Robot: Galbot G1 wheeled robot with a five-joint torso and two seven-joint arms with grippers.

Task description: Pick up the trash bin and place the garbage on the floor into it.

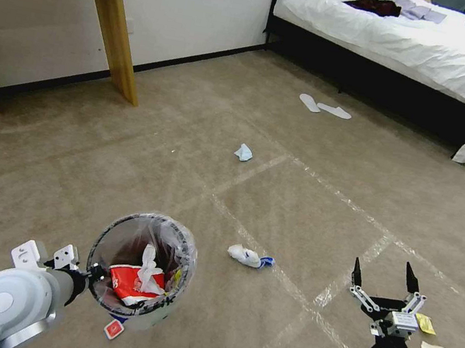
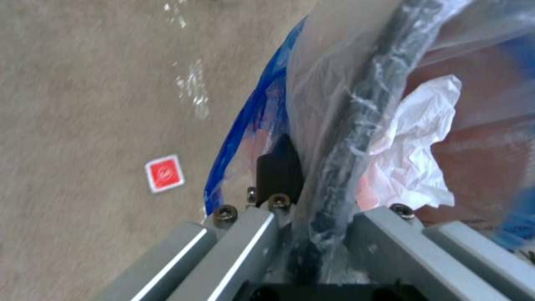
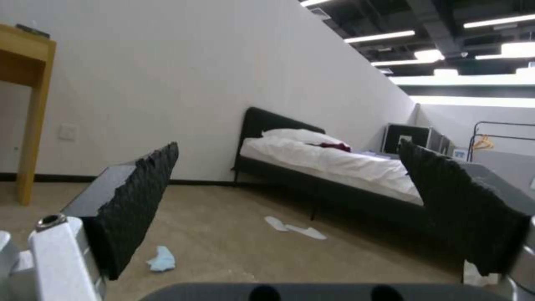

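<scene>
Left gripper [image 2: 309, 209] fingertips half-hidden, clamped over trash bin [image 1: 140, 268] liner-wrapped rim.

We count two crumpled tissues on the carpet: one [image 1: 243, 152] at twelve o'clock, one [image 1: 247, 255] nearer. Two flat white slippers [image 1: 324, 107] lie beyond, one red square wrapper [image 1: 113, 329], and perhaps one yellow scrap [image 1: 426, 324].
</scene>
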